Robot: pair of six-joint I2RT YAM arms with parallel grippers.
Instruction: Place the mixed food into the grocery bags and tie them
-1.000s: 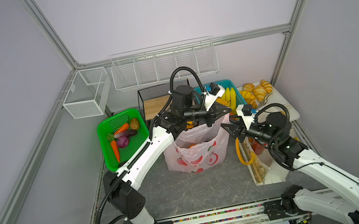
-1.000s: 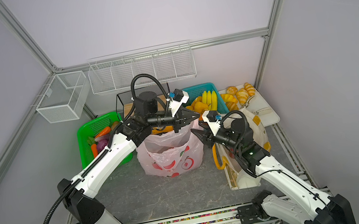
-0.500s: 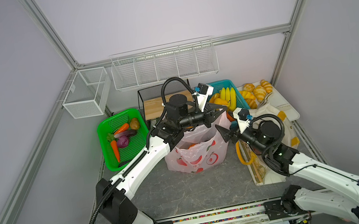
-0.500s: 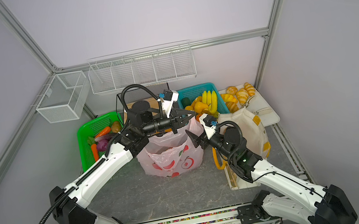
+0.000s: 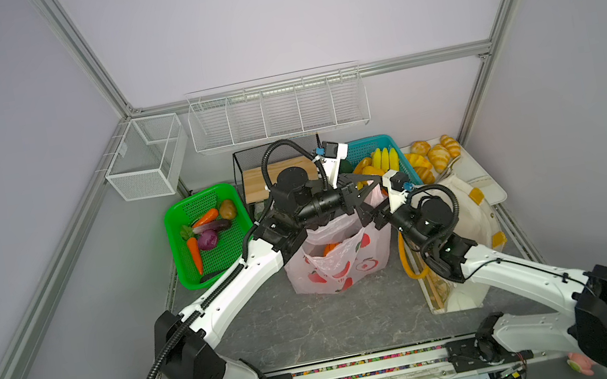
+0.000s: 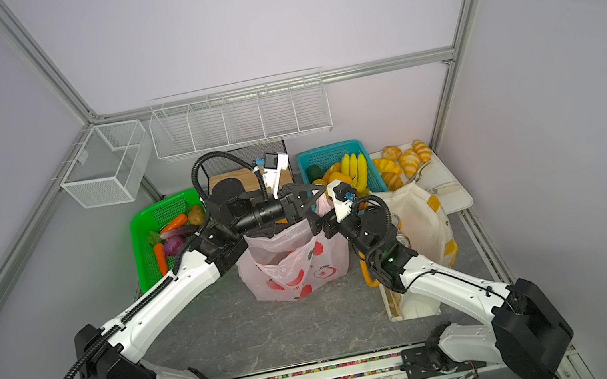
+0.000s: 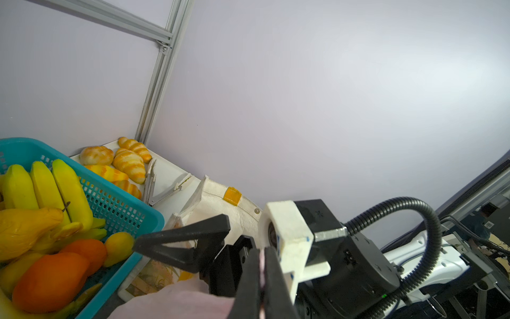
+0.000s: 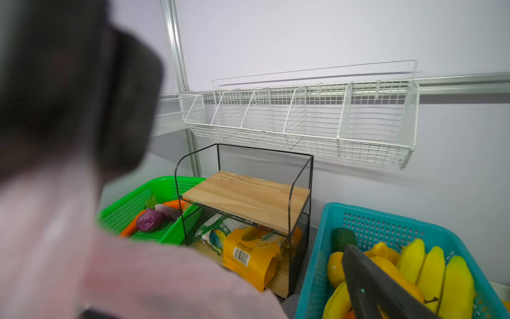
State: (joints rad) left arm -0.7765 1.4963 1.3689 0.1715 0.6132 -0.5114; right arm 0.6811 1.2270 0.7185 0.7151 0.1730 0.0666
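While the left gripper (image 5: 367,187) pinches a strip of pink film between its pressed-together fingers (image 7: 248,279) (clear in the left wrist view), the right gripper (image 5: 367,215) sits just beside it, fingers spread wide, holding nothing. The pink plastic bag (image 5: 341,272) stands mid-counter (image 5: 317,323), its rim lifted on the side the left gripper has. Something orange (image 5: 330,248) is visible inside; can't identify it. The canvas tote (image 5: 465,208) slumps to the bag's right, contents not readable. My read: this bag is loaded or nearly so, and the step in hand is getting a second handle for the tie. Risks:

- Both grippers crowd the same spot on the rim, so a right close could hit the left fingers or grab the same handle instead of the opposite one.
- The film is thin and limp. The right wrist view shows it blurred and close to the lens, so it may fold away and the fingers shut on air.
- A hard pull from the left pinch could stretch or tear the handle, or tip the bag and spill it toward the teal basket (image 5: 367,140).
- A slack loop means a weak knot.
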